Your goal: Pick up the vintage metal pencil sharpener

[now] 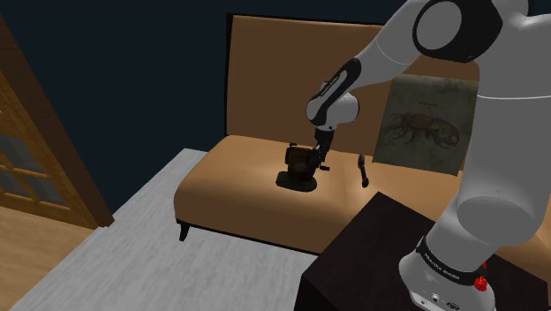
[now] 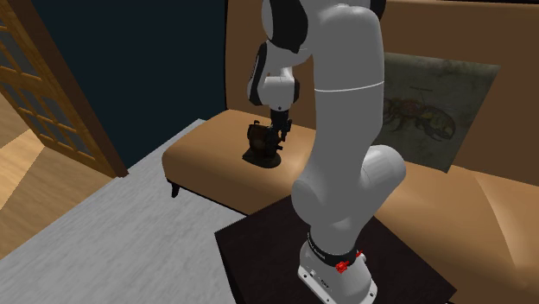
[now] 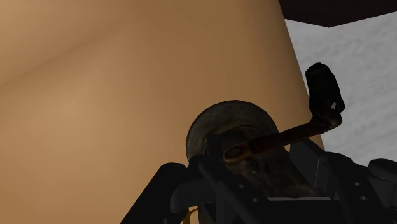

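A dark, worn metal pencil sharpener (image 1: 298, 168) with a round body and a crank handle stands on the tan sofa seat (image 1: 238, 172). My black gripper (image 1: 316, 163) comes down on the side of it towards the shoulder view's right. In the wrist view the sharpener (image 3: 238, 143) fills the space between the two black fingers (image 3: 167, 184), which press against its sides, and its crank (image 3: 323, 95) sticks out past one finger. From the second exterior view the gripper (image 2: 278, 136) clasps the sharpener (image 2: 262, 145), whose base rests on the seat.
A small dark object (image 1: 362, 170) lies on the seat at the shoulder view's right of the sharpener. A flat picture of a lobster (image 1: 424, 124) leans on the sofa back. The dark stand (image 1: 371, 256) is in front. Grey floor (image 1: 124, 238) and a wooden door (image 1: 35, 159) lie left.
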Robot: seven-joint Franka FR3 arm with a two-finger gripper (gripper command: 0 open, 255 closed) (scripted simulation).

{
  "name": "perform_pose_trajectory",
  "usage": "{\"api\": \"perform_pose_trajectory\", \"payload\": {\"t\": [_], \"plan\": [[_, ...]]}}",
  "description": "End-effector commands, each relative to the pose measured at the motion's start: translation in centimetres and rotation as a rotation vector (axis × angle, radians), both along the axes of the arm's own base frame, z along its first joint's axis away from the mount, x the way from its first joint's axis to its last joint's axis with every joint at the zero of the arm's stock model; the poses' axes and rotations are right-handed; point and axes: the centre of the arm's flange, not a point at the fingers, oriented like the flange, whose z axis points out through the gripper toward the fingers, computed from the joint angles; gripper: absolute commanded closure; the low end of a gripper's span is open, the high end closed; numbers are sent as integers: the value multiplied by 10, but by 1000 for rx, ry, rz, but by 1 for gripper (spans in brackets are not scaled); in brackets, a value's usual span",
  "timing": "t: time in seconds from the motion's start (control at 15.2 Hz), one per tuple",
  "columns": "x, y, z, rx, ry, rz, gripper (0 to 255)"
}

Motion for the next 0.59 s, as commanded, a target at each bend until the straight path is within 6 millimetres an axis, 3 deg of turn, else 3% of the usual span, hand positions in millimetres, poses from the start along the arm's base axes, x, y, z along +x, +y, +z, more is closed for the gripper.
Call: {"api": "perform_pose_trajectory", "payload": {"t": [0.0, 0.53], "plan": [[0, 0, -1, 0, 0, 0, 255], [-1, 0, 4, 0, 0, 0, 255]]}}
